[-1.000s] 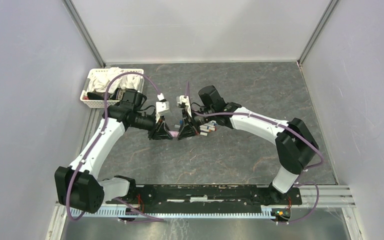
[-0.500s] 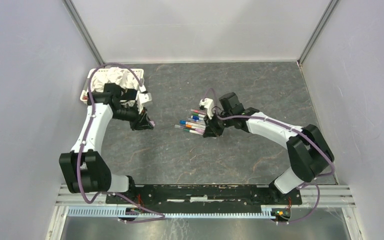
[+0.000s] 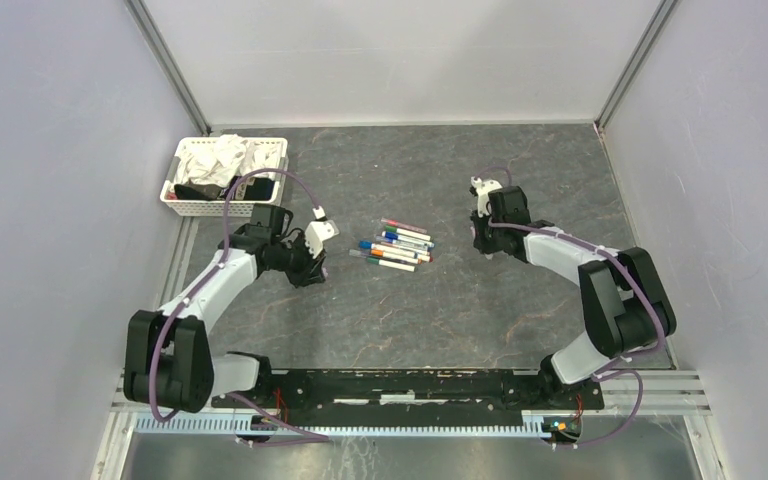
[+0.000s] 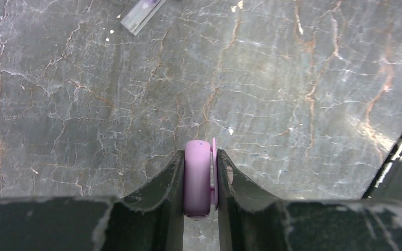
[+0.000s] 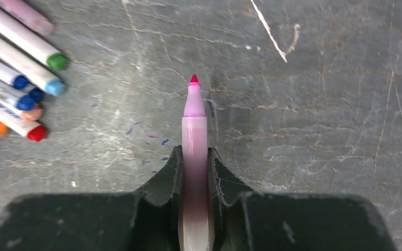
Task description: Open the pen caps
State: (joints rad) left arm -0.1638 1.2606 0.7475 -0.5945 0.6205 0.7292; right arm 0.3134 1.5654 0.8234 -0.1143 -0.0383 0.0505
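My left gripper is shut on a pink-purple pen cap, held just above the stone table; in the top view this gripper is left of the pens. My right gripper is shut on the barrel of a pink pen, whose bare red tip points away from me. In the top view the right gripper is right of the pens. Several white-barrelled pens with coloured ends lie in a bunch between the arms. They also show in the right wrist view. No loose caps show.
A white basket holding cloths stands at the back left. A pen end shows at the top of the left wrist view. Grey walls close in both sides and the back.
The two grippers were together at the centre on the pink pen. They have pulled apart, the left with the cap, the right with the pen, uncovering the bunch of pens.
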